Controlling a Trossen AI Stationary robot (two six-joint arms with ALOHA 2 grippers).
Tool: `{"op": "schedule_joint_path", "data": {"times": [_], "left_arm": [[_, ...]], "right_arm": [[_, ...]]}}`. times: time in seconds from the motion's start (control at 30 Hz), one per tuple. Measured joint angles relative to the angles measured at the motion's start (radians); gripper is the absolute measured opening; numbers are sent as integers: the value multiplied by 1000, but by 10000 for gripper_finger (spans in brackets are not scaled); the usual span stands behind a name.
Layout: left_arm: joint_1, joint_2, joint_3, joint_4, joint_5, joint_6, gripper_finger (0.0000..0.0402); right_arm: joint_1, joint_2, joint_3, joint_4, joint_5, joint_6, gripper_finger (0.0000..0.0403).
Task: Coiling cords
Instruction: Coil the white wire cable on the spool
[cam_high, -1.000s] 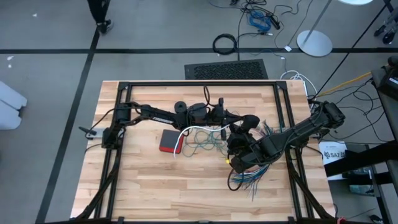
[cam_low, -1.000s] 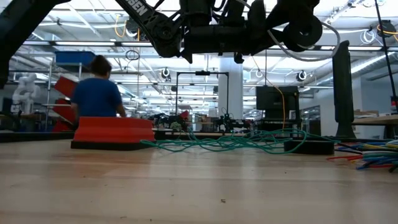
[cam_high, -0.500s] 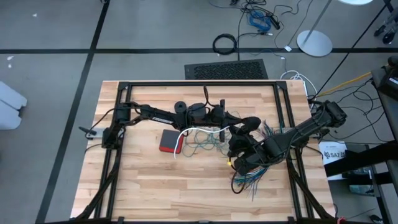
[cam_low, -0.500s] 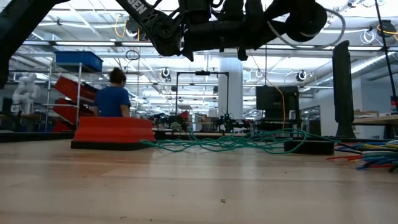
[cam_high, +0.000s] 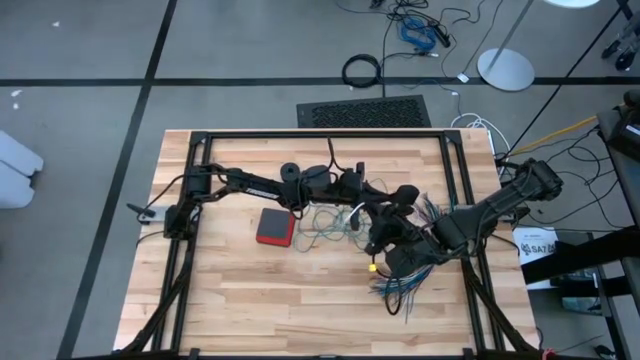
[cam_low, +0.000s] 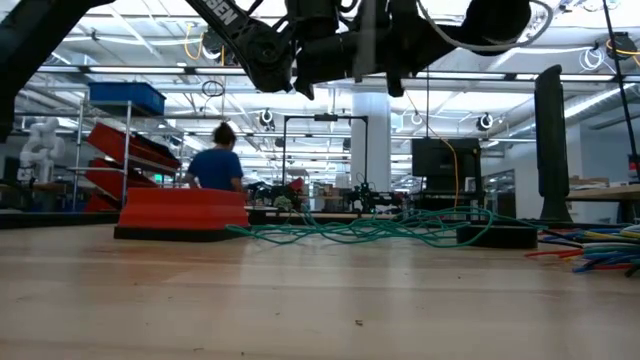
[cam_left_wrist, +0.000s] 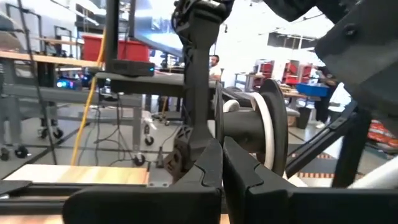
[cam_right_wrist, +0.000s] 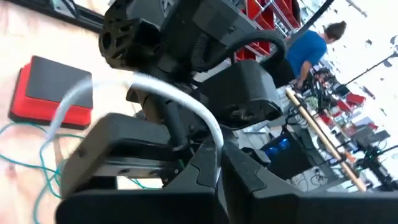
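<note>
The white cord (cam_right_wrist: 180, 96) arcs in the air between my two grippers, above the middle of the table. My right gripper (cam_right_wrist: 217, 165) is shut on it. My left gripper (cam_left_wrist: 222, 167) is shut too, level and raised, facing the right one. Just beyond its fingertips is a round black piece with a white rim (cam_left_wrist: 272, 134). In the high view the two grippers, left (cam_high: 362, 200) and right (cam_high: 383, 232), nearly meet. The teal-green cord (cam_high: 325, 228) lies in loose loops on the table below them. My left gripper's fingers are shut, and a thin line (cam_left_wrist: 222, 121) rises from between their tips. The fingers themselves hide where they meet it, so which part of the white cord they have cannot be told. My right gripper pinches the white cord (cam_right_wrist: 214, 142) between its two fingertips, slanting slightly downward. From there the cord curves up and away past the left gripper, clear of the table, with its far part (cam_right_wrist: 62, 109) drawn in near the grippers.
A flat red-and-black box (cam_high: 275, 227) lies left of the teal loops. A fanned bundle of multicoloured wires (cam_high: 400, 288) lies under the right arm, toward the near right. A black frame rail (cam_high: 320, 135) runs around the table. A person in blue (cam_low: 215, 165) walks far behind.
My right gripper has risen a little and turned at the wrist, still shut. My left gripper has rolled in place. The white cord's loose end, which lay curved beside the red box, has been drawn up off the table toward the grippers.
</note>
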Motion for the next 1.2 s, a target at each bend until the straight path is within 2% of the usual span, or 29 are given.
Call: {"op": "schedule_joint_path", "data": {"times": [0.2, 0.43, 0.6, 0.8, 1.2], "left_arm": [[-2, 0, -1, 6, 40, -20, 0], [-3, 0, -1, 15, 135, -22, 0], [0, 0, -2, 49, 202, -86, 0], [1, 0, -3, 66, 267, -171, 0], [7, 0, -3, 85, 373, -251, 0]], "right_arm": [[-23, 0, 0, -25, 32, -58, 0], [-7, -11, 0, 30, 96, -174, 0], [-6, -14, 0, 19, 135, -214, 0], [11, -14, 0, 27, 133, -258, 0], [54, -14, 0, 192, 158, -484, 0]]}}
